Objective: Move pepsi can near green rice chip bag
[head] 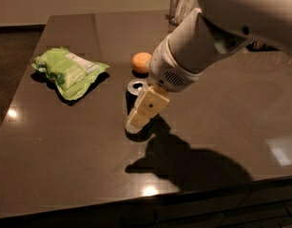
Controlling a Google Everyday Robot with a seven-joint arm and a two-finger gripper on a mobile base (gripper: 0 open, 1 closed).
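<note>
The pepsi can [136,87] stands upright near the middle of the dark table [64,141]. Only its silver top and a strip of its dark side show. My gripper [140,117] has come down at the can from the right and covers most of the can's front. The white arm [198,51] reaches in from the upper right. The green rice chip bag [69,71] lies flat to the left of the can, well apart from it.
A round orange fruit [141,62] sits just behind the can. A clear glass cup [181,6] stands at the table's back edge. The table's front edge runs along the bottom, and the floor drops off at the left.
</note>
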